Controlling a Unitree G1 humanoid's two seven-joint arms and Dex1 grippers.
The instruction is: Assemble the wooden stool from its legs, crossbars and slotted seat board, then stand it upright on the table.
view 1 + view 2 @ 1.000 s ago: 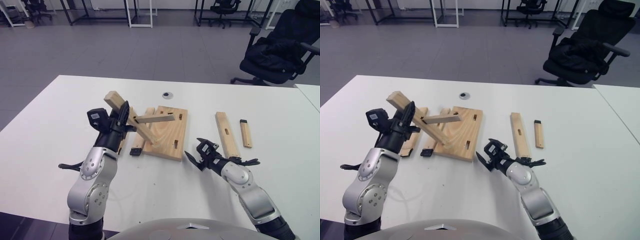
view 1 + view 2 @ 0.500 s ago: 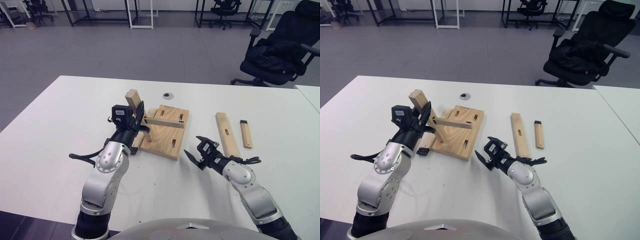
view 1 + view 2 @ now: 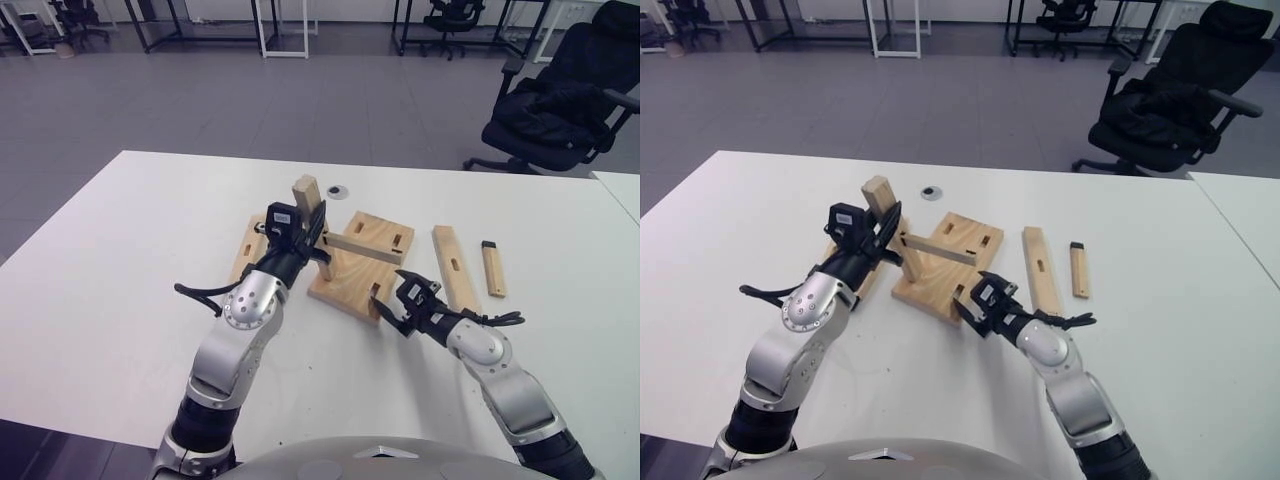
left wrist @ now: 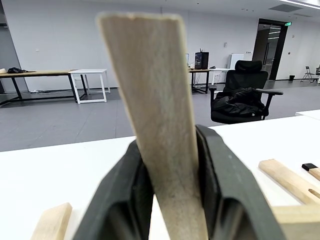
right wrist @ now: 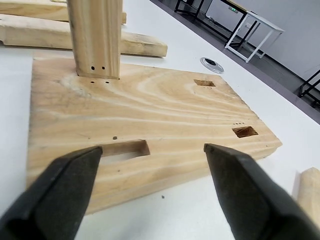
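My left gripper is shut on a wooden leg, held upright with its lower end on the slotted seat board. A crossbar juts from that leg over the board. In the left wrist view the leg sits clamped between both fingers. My right gripper is open at the board's near edge; in the right wrist view its fingers flank the seat board near a slot, and the leg stands at the far corner.
A loose slotted leg and a short black-tipped crossbar lie right of the board. More legs lie to its left. A round table grommet sits behind. An office chair stands beyond the table's far right.
My left arm swung the tilted leg upright and carried it rightward. The seat board shifted right with it, up to my right gripper, which has stayed open and nearly still.
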